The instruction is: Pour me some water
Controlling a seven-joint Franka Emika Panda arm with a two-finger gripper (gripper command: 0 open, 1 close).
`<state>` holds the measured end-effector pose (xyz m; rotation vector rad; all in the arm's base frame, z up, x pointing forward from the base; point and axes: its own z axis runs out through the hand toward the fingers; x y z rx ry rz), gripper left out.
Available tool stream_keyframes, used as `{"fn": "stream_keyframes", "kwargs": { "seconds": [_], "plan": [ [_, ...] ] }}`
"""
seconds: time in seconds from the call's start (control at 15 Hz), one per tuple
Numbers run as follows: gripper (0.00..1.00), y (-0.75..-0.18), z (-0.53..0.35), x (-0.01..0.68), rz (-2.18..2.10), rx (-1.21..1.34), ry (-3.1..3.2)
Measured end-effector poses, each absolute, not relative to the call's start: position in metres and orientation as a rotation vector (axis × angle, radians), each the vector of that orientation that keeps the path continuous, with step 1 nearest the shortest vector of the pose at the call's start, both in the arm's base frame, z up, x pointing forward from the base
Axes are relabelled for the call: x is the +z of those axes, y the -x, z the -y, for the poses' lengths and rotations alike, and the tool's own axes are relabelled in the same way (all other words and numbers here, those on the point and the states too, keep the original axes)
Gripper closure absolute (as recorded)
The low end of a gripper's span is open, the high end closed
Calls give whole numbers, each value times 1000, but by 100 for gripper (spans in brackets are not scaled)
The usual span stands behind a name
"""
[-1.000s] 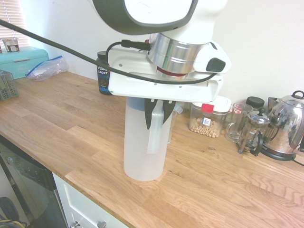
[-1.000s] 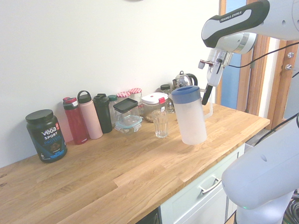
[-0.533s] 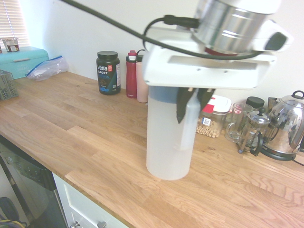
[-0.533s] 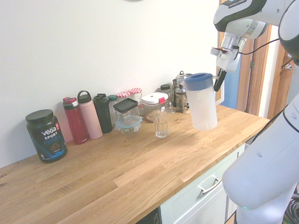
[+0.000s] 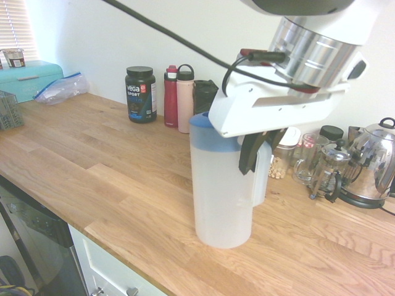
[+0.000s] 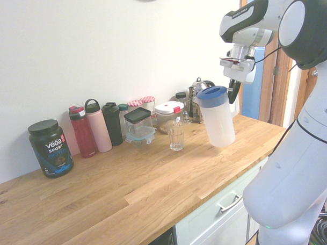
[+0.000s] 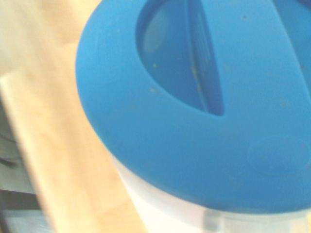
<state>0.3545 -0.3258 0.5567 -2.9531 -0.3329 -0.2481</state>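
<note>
the gripper (image 5: 256, 154) is clamped on the handle of the jug (image 5: 221, 185), a frosted white jug with a blue lid (image 7: 194, 97); in the second exterior view the gripper (image 6: 233, 93) comes down from above at the jug's (image 6: 217, 118) far side, and the jug hangs a little tilted above the wooden counter (image 6: 128, 193), near its front edge, not resting on it; the wrist view is filled by the lid, seen from above, with pale wood blurred beside it.

the glass (image 6: 176, 136) stands upright on the counter, to the picture's left of the jug and apart from it; behind it along the wall run a lidded glass box (image 6: 138, 126), a dark green bottle (image 6: 112, 123), a pink bottle (image 6: 98, 126), a red bottle (image 6: 82, 132) and a black tub (image 6: 50, 148) with a printed label; a white-lidded container (image 6: 168, 112) sits just behind the glass.

in the first exterior view a steel kettle (image 5: 373, 163), a small coffee press (image 5: 330, 171) and a glass mug (image 5: 307, 159) stand at the picture's right; a turquoise box (image 5: 28, 77) and a clear plastic bag (image 5: 60, 87) lie at the far left end.
</note>
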Motion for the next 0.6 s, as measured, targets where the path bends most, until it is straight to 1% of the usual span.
{"fn": "stream_keyframes", "kwargs": {
  "seconds": [0.27,0.6],
  "plan": [
    [100,-392,319,547,335,-263,3075],
    [100,-429,300,533,365,-186,3182]
  ]
}}
